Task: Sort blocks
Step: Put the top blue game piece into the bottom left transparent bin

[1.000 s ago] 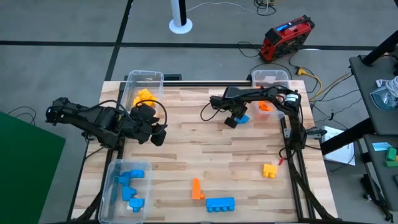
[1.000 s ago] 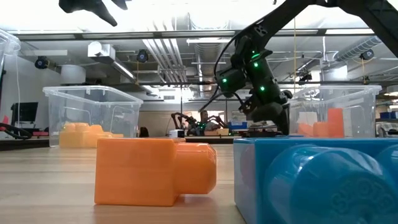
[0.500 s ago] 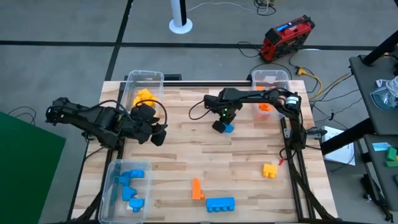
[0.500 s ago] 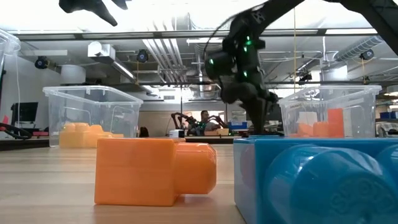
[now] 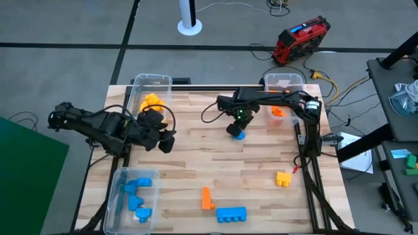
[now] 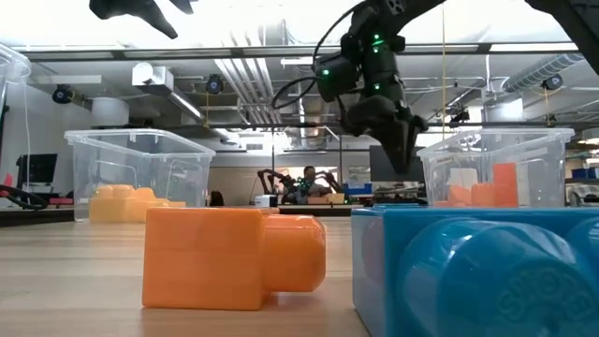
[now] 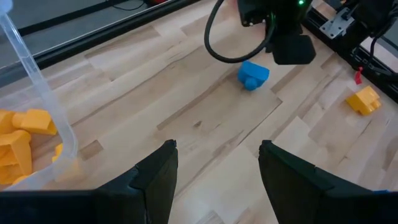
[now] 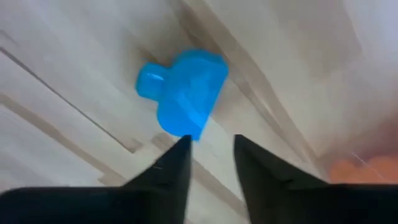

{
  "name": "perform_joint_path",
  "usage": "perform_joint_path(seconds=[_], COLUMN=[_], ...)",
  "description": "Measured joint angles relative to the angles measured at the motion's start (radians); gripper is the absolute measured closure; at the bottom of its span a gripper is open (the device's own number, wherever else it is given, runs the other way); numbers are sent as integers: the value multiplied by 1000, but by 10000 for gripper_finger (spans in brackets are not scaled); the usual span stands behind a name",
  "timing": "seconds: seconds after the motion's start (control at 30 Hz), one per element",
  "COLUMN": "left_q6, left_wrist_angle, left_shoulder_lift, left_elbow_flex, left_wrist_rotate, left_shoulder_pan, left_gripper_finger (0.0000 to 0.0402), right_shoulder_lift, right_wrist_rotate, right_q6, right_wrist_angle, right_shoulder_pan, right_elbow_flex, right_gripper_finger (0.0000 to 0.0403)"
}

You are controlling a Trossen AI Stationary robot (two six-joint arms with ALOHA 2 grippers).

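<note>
A small blue block (image 5: 239,134) lies on the wood table, seen also in the left wrist view (image 7: 253,73) and the right wrist view (image 8: 183,90). My right gripper (image 5: 236,123) hovers just above it, fingers (image 8: 180,155) slightly apart and pointing down, with nothing between them; in the low view it (image 6: 398,150) hangs clear of the tabletop. My left gripper (image 5: 164,139) waits open over the table's left side (image 7: 217,146), beside the bin of yellow blocks (image 5: 151,101). An orange block (image 5: 207,198), a long blue block (image 5: 231,213) and a yellow block (image 5: 283,178) lie nearer the front edge.
Three clear bins stand at the table's edges: one with yellow blocks at far left (image 5: 140,91), one with blue blocks at near left (image 5: 121,196), and one with orange blocks at far right (image 5: 292,79). Bare wood lies in the middle of the table.
My right gripper went low over the table toward its left edge, and the small blue block moved with it, left and slightly nearer. The gripper then rose and drew back a little, while the block stayed on the table.
</note>
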Motion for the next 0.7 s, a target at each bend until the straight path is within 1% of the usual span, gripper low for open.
perform_joint_path(seconds=[0.27,0.37,0.43,0.57,0.7], left_q6=[11,19,20,23,23], left_wrist_angle=[0,-1,-1,-2,-2], left_shoulder_lift=[1,4,8,23,39], left_elbow_flex=[0,0,0,0,0], left_wrist_rotate=[0,0,0,0,0], left_shoulder_pan=[0,0,0,0,0], left_gripper_finger=[201,201,201,201,201], right_shoulder_lift=[9,9,9,9,9], right_wrist_rotate=[-11,-11,-31,-60,-90], right_q6=[75,109,121,141,148], right_wrist_angle=[164,167,168,205,252], right_shoulder_pan=[10,8,9,13,14], right_elbow_flex=[-45,-69,-84,-123,-160], right_gripper_finger=[181,129,99,51,28])
